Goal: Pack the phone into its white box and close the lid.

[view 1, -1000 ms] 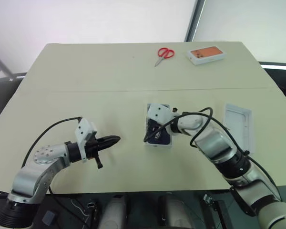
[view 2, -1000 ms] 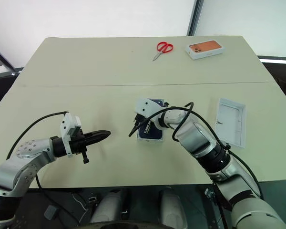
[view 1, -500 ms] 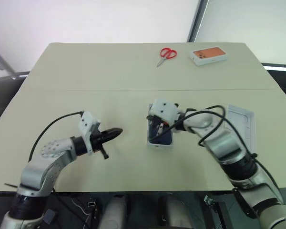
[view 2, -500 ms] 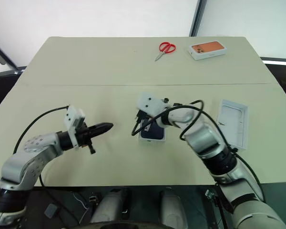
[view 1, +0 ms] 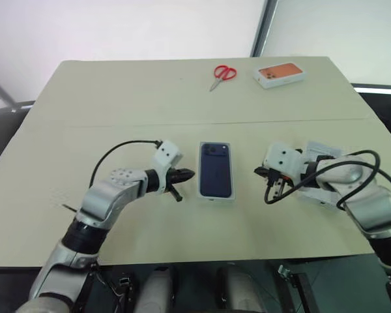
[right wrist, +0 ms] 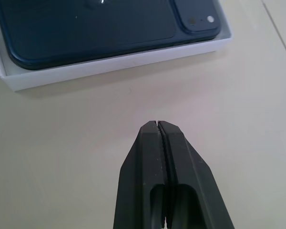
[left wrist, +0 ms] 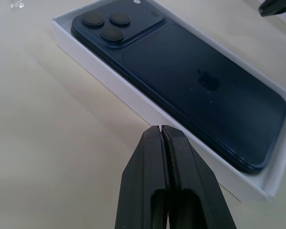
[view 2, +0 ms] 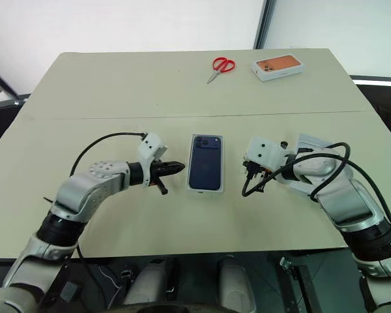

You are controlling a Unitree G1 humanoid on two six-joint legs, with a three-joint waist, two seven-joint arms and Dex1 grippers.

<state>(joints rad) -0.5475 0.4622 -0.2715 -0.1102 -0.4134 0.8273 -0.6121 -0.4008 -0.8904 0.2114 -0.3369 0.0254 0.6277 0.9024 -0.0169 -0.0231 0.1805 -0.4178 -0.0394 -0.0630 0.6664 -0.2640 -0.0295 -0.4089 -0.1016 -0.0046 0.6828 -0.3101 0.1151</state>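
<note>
Slim dark navy-blue phone (view 2: 205, 162) lies camera side up in the shallow white cardboard box (view 1: 216, 196), mid-bench. Left hand (view 2: 176, 167) w/ fingers pressed together, empty, just beside the box's left wall; right hand (view 1: 259, 172) likewise together and empty, a little way off to the box's right. Lid (view 2: 313, 145) — white cardboard, partly hidden behind the right arm — probably light, stiff, thin-walled; best pinched at a long edge, lowered level. Pale matte bench (view 1: 117, 98), smooth — objects may slide. Red scissors (view 2: 220, 66) and orange-topped white box (view 2: 277, 67) lie at far edge, well apart.
</note>
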